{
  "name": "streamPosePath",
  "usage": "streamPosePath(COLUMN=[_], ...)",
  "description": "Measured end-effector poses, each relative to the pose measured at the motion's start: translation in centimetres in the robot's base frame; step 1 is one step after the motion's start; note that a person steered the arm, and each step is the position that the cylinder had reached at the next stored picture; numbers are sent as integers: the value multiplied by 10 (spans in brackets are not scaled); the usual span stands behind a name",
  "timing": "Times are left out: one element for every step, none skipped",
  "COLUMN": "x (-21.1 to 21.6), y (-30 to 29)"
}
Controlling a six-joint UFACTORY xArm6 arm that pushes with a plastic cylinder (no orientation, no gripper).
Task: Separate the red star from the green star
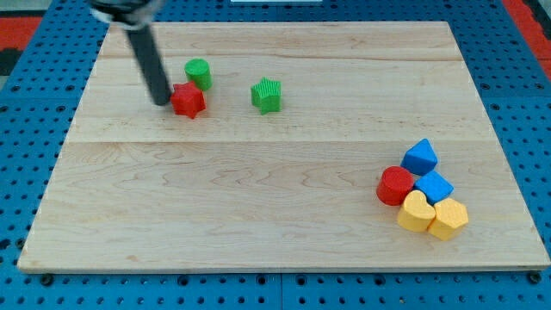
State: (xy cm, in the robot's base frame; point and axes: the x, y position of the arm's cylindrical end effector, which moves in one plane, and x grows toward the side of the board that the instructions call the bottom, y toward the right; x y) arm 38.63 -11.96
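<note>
Board: a pale wooden table top (284, 198), made of long planks with visible grain, smooth and matte, lying on a blue pegboard surface (525, 129) dotted with holes.

Rod: a straight dark cylinder slanting down from the view's top left; its upper end is blurred.

My tip (162, 102): rests on the board at the left side of the red star, touching it or just beside it; the exact contact cannot be made out.

Pincer: the arm carries none, only the bare rod, so nothing is held and there is no opening to judge.

Red star (188, 100): a small glossy red block with short blunt points, in the view's upper left part of the board.

Green cylinder (199, 73): a round green block just above and slightly right of the red star, very close to it, perhaps touching.

Green star (267, 95): a green block with ridged, notched sides, to the right of the red star, with bare wood between the two.

Containers: none in view; all blocks lie loose on the wood.

Cluster at the view's lower right: five blocks packed together and touching.

Blue blocks: one angular blue block (419, 158) at the top of the cluster, a second blue cube (433, 186) just below it.

Red cylinder (396, 185): round, on the cluster's left edge.

Yellow blocks: a rounded yellow heart (416, 213) and a yellow hexagon (448, 217) side by side at the cluster's bottom.
</note>
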Motion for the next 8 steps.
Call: streamPosePath(x=[35, 33, 12, -6, 46, 114, 104, 50], y=[104, 50, -4, 60, 136, 171, 96, 59])
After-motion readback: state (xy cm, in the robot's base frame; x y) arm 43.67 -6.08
